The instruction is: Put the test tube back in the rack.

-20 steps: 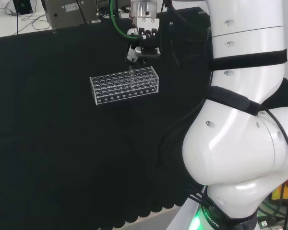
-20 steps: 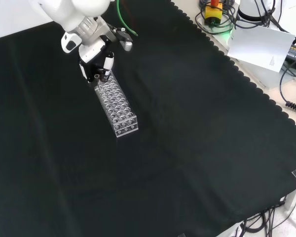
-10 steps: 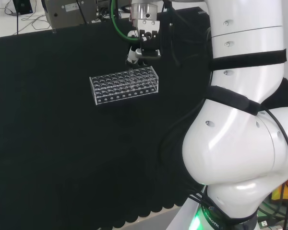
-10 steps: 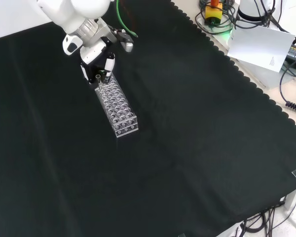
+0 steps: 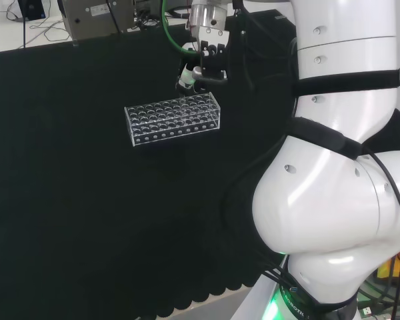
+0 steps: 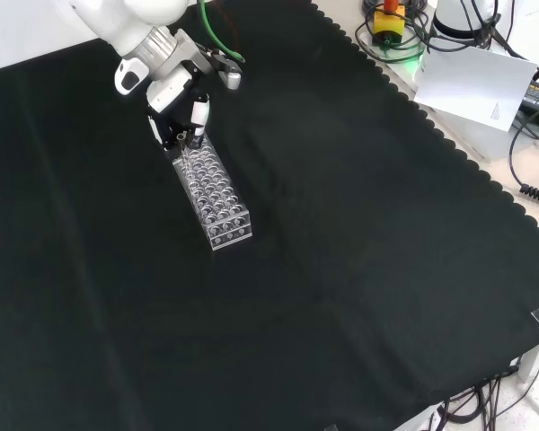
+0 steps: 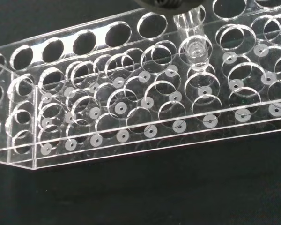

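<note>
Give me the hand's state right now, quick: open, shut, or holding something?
Hand: shut on the test tube, holding it upright over the far end of the clear rack as the front view shows it.

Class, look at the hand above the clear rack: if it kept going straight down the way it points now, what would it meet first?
Most likely the rack. The hand hangs over its end, and the wrist view shows the test tube at a hole in the top plate. Depth is unclear, so the tube would probably enter that hole first.
</note>
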{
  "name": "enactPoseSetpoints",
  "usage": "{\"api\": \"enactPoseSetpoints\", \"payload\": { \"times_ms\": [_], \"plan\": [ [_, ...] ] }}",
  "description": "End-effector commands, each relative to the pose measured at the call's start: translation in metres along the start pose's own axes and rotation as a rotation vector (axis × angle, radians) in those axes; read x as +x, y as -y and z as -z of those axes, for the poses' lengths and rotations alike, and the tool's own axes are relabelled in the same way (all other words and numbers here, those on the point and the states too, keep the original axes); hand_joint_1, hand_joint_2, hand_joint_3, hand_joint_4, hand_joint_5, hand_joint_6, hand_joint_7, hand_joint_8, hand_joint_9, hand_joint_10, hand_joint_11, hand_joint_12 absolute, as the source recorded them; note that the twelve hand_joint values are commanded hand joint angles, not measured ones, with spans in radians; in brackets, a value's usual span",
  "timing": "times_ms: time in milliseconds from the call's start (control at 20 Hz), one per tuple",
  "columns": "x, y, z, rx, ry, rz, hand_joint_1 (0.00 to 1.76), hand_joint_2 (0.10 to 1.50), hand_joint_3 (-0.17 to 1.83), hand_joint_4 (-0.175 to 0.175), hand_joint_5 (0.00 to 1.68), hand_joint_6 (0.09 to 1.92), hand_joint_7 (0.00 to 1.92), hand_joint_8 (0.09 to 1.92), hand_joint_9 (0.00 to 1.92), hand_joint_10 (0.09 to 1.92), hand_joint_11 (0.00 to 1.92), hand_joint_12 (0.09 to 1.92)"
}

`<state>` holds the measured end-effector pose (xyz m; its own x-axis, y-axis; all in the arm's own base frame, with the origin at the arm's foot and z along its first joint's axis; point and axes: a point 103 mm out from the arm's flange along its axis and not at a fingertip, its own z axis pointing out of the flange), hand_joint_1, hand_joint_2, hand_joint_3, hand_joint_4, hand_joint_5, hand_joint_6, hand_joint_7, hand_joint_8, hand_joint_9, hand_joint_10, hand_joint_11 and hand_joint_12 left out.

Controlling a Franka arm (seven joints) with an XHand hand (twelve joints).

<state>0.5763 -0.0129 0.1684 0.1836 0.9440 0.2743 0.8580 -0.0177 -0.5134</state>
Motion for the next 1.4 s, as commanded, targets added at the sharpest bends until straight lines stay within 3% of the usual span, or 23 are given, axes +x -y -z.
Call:
{"api": "enactPoseSetpoints", "payload": {
  "times_ms": [50, 300, 550, 750, 900, 1200, 1400],
  "plan": [
    [0.001, 0.005, 0.001, 0.009, -0.027, 0.023, 1.21, 0.99, -0.17, -0.175, 1.01, 0.6, 1.14, 0.76, 1.37, 0.64, 0.92, 1.3],
    [0.0, 0.006, 0.001, 0.006, -0.029, 0.035, 1.21, 0.98, -0.17, -0.173, 0.96, 0.62, 1.02, 0.82, 1.29, 0.69, 0.86, 1.32],
    [0.002, 0.01, 0.0, 0.03, -0.033, 0.048, 1.19, 0.97, -0.17, -0.126, 0.8, 0.7, 0.87, 0.88, 1.18, 0.75, 0.77, 1.36],
    [0.003, 0.01, -0.004, 0.077, -0.039, 0.059, 1.14, 0.94, -0.17, -0.07, 0.5, 0.73, 0.61, 0.93, 0.92, 0.82, 0.59, 1.44],
    [0.003, 0.011, -0.002, 0.082, -0.053, 0.065, 1.09, 0.92, -0.17, -0.044, 0.33, 0.63, 0.42, 0.95, 0.71, 0.88, 0.44, 1.49],
    [0.003, 0.016, 0.002, 0.062, -0.06, 0.086, 1.06, 0.91, -0.17, -0.027, 0.29, 0.52, 0.29, 0.97, 0.57, 0.93, 0.33, 1.53],
    [0.006, 0.022, 0.011, 0.039, -0.047, 0.103, 1.05, 0.9, -0.17, -0.017, 0.27, 0.42, 0.14, 0.97, 0.37, 0.98, 0.19, 1.57]
  ]
}}
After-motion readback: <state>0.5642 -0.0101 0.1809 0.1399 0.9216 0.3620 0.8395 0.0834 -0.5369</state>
